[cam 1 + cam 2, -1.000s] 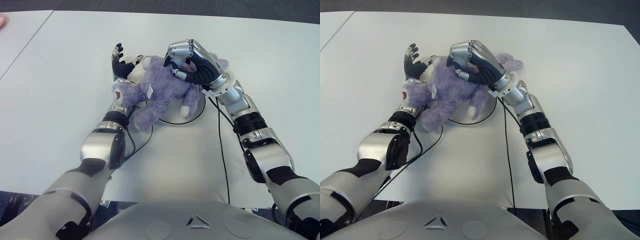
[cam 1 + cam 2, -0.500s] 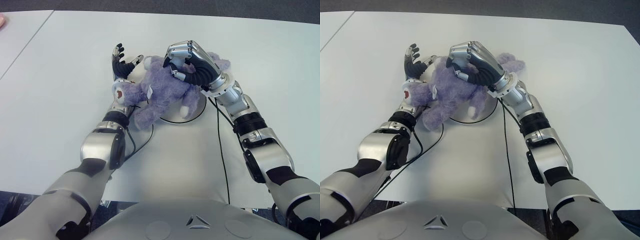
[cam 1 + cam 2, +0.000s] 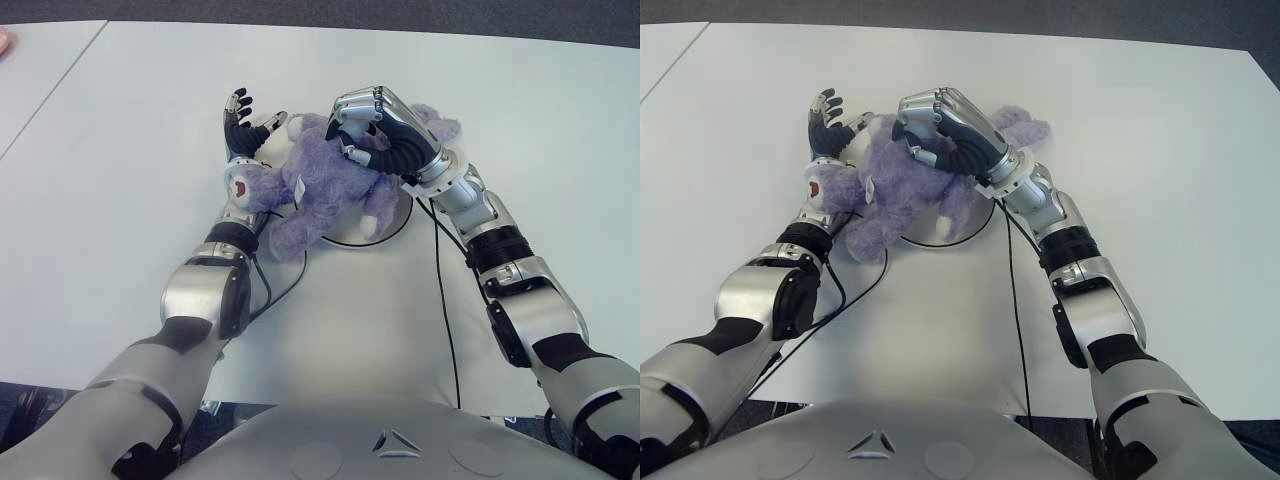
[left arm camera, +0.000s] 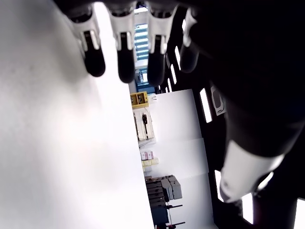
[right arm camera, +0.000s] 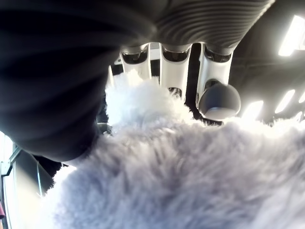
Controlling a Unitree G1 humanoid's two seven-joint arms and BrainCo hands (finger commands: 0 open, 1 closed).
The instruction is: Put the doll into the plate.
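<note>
The purple doll (image 3: 320, 190) sprawls over the white plate (image 3: 398, 222). The right hand (image 3: 385, 135) grips it with curled fingers. The left hand (image 3: 240, 130) shows beside it, fingers spread, empty.

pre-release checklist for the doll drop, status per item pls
1. Right hand curled on the fluffy purple plush doll: ok, wrist view shows fingers in the fur.
2. Doll above the round white plate: ok.
3. Doll fully inside the plate's rim: not ok, its head end overhangs toward the robot's left.
4. Left hand free of the doll: cannot tell; fingers spread, right beside it.
5. Black cable off the plate: cannot tell.
</note>
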